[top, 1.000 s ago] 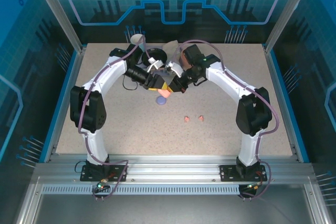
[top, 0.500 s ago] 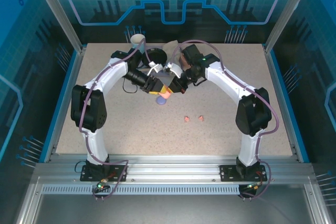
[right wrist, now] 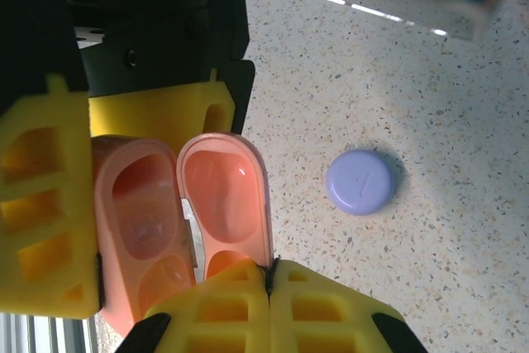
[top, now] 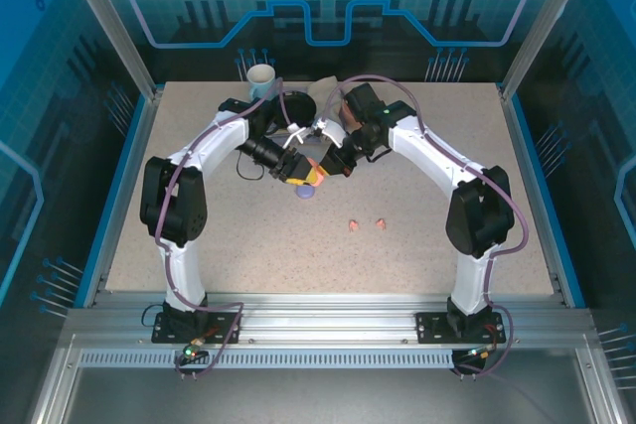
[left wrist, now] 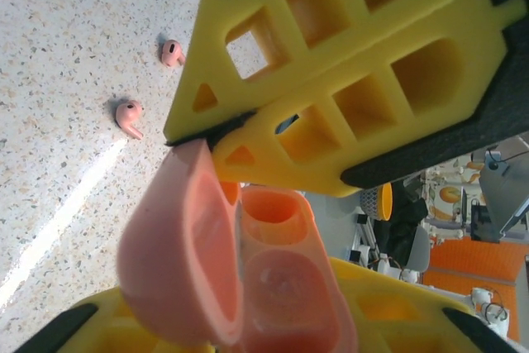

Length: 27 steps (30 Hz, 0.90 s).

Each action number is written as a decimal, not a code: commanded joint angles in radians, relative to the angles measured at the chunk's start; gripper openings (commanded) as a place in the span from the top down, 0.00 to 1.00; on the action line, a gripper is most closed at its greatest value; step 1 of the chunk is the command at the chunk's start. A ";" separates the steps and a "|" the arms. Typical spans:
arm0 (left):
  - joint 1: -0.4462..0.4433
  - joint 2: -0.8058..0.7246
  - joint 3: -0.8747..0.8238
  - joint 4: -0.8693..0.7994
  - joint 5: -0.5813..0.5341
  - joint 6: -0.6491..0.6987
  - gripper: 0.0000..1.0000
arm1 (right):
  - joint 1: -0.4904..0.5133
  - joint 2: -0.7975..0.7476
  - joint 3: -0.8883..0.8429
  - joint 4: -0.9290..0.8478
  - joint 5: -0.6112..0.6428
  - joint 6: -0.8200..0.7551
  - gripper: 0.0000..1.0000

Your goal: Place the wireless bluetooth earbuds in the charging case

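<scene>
An open salmon-pink charging case (left wrist: 248, 279) hangs between the two grippers above the table's middle, its two wells empty. My left gripper (left wrist: 248, 324) is closing on the case's base (right wrist: 136, 221). My right gripper (right wrist: 271, 274) is shut on the rim of the lid (right wrist: 223, 196). In the top view the left gripper (top: 299, 168) and right gripper (top: 322, 163) meet tip to tip over the case. Two salmon-pink earbuds lie loose on the table (top: 353, 224) (top: 381, 222), also seen past the case as earbuds (left wrist: 128, 113) (left wrist: 171, 52). A shut lavender case (right wrist: 359, 181) lies flat just below the grippers.
A white cup (top: 261, 74) stands at the far edge, with a dark round bowl (top: 294, 104) beside it under the left arm. Blue-framed walls (top: 124, 186) close in the speckled table (top: 447, 275) on its sides.
My left gripper's fingers have closed in around the pink case's base, and the left arm has shifted slightly towards the middle. The right gripper has stayed shut on the lid.
</scene>
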 commanded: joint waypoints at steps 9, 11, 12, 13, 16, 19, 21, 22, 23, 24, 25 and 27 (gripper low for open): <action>-0.004 -0.014 -0.016 0.045 0.045 -0.011 0.89 | 0.008 -0.029 0.016 -0.010 0.037 0.008 1.00; -0.005 -0.026 -0.026 0.070 0.047 -0.025 0.91 | 0.007 -0.038 0.016 -0.004 0.046 0.017 1.00; -0.004 -0.032 -0.029 0.079 0.048 -0.031 0.93 | 0.005 -0.042 0.017 -0.001 0.049 0.024 0.99; -0.004 -0.039 -0.033 0.088 0.047 -0.036 0.94 | 0.004 -0.046 0.018 0.002 0.057 0.033 0.91; -0.004 -0.070 -0.058 0.136 0.032 -0.060 0.98 | -0.016 -0.054 0.027 0.019 0.079 0.079 0.74; -0.003 -0.119 -0.100 0.212 0.005 -0.102 1.00 | -0.054 -0.073 0.035 0.035 0.092 0.152 0.60; -0.004 -0.161 -0.141 0.276 -0.022 -0.138 1.00 | -0.083 -0.101 0.024 0.049 0.080 0.197 0.56; -0.004 -0.180 -0.161 0.310 -0.035 -0.156 1.00 | -0.094 -0.117 0.016 0.052 0.076 0.211 0.53; -0.004 -0.205 -0.187 0.360 -0.053 -0.179 1.00 | -0.108 -0.136 0.005 0.055 0.074 0.228 0.52; -0.005 -0.229 -0.213 0.401 -0.068 -0.201 1.00 | -0.121 -0.158 -0.005 0.055 0.079 0.246 0.51; -0.005 -0.250 -0.236 0.444 -0.087 -0.223 1.00 | -0.131 -0.176 -0.014 0.055 0.090 0.266 0.50; -0.014 -0.306 -0.299 0.560 -0.139 -0.285 1.00 | -0.156 -0.209 -0.029 0.048 0.143 0.326 0.49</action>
